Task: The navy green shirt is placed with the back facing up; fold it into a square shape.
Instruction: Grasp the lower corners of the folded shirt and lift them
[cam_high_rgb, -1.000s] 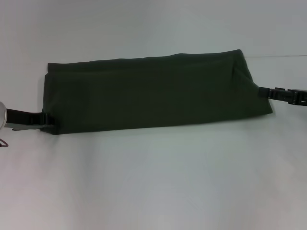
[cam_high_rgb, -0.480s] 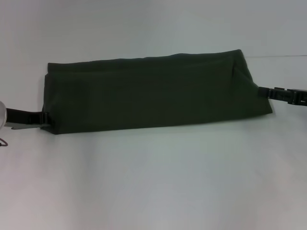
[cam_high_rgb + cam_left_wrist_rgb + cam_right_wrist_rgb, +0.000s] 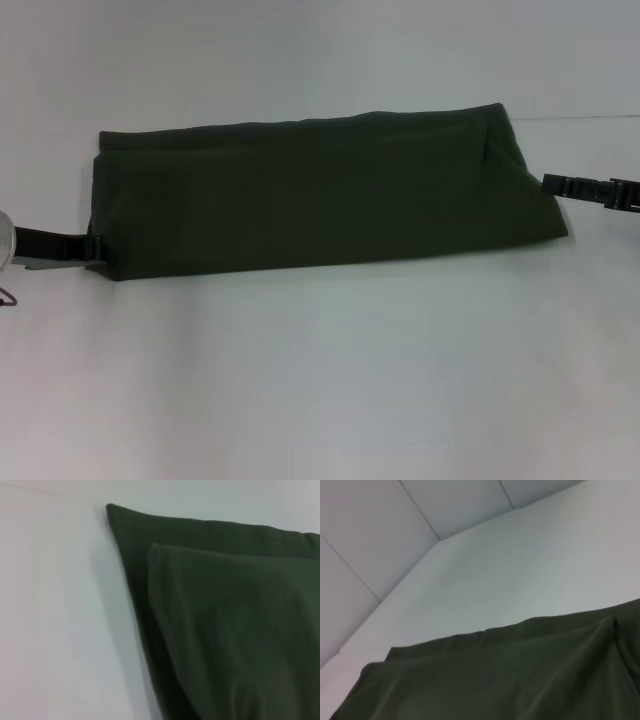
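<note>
Found the navy green shirt [image 3: 320, 195] folded into a long, narrow band, lying flat across the middle of the white bench [image 3: 320, 380] and running from the robot's left to its right. Saw the far edge slanting a little, higher toward the right end, and a soft crease near that end.

Spotted the left pincer [image 3: 97, 248] low at the near left corner of the band, its tip right against the cloth edge. It was clenched, but could not tell whether grasping the cloth there.

Spotted the right pincer [image 3: 548, 184] at the right end of the band, just beside the cloth about halfway up that end. Could not make out contact, nor whether clenched or released.

From the left wrist, saw one corner of the shirt [image 3: 225, 630] in two stacked layers, the upper set slightly inside the lower, pale bench beside it. From the right wrist, saw the shirt [image 3: 520, 680] as rumpled layered folds, with bare bench stretching beyond to panelled grey walls [image 3: 380, 525].
</note>
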